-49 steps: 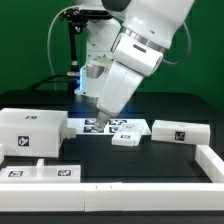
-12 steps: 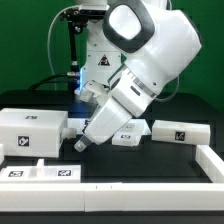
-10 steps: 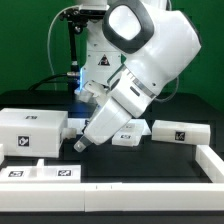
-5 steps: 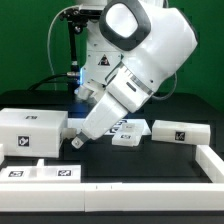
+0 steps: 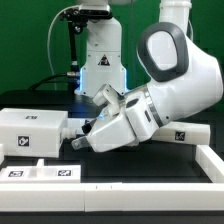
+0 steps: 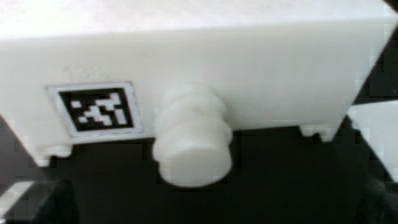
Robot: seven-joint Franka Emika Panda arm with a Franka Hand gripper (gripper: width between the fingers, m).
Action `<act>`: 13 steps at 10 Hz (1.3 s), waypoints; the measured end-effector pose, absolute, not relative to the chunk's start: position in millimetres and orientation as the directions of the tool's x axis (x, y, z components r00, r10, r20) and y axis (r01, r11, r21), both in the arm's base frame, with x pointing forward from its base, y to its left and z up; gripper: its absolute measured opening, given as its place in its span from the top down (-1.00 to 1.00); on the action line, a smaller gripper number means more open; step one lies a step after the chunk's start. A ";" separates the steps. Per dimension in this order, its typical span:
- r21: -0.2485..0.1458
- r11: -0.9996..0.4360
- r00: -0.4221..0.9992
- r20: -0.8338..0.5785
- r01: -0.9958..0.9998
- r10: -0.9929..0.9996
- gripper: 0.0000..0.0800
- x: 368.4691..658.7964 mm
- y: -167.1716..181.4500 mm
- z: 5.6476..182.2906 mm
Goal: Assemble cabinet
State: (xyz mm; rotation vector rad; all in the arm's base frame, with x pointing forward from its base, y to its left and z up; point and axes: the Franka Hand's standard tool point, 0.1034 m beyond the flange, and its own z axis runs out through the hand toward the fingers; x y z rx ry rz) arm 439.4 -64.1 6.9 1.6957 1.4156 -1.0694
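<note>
**Cabinet body** (image 5: 30, 125): white plastic boxy part carrying a square black-and-white tag (image 5: 30, 119). It stands on the dark worktop (image 5: 130, 168) at the exterior view's left. In the wrist view the cabinet body (image 6: 214, 60) fills most of the picture, with its tag (image 6: 98, 108) on the near face.

**Stub** (image 6: 192, 135): rounded, white and blurred, seen in front of that face just beside the tag. It belongs to the cabinet body.

**Hand** (image 5: 78, 141): the end of the large white robot arm (image 5: 170, 90), held low. It is just beside the end of the cabinet body that faces the exterior view's right. The fingers stand wide apart with nothing between them. Whether they touch the cabinet body cannot be told.

**Flat panels** (image 5: 40, 172): white plastic, tagged, lying flat side by side. They are just in front of the cabinet body, on its camera side.

**Block** (image 5: 188, 133): white plastic and tagged, partly hidden by the robot arm. It lies well apart from the cabinet body, toward the exterior view's right.

**Rim** (image 5: 212, 160): a raised white border on the worktop, beyond the block from the cabinet body, which turns along the near edge.
</note>
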 end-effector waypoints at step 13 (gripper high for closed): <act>-0.132 -0.181 -0.062 -0.935 0.975 0.349 0.46 449.7 -93.4 23.6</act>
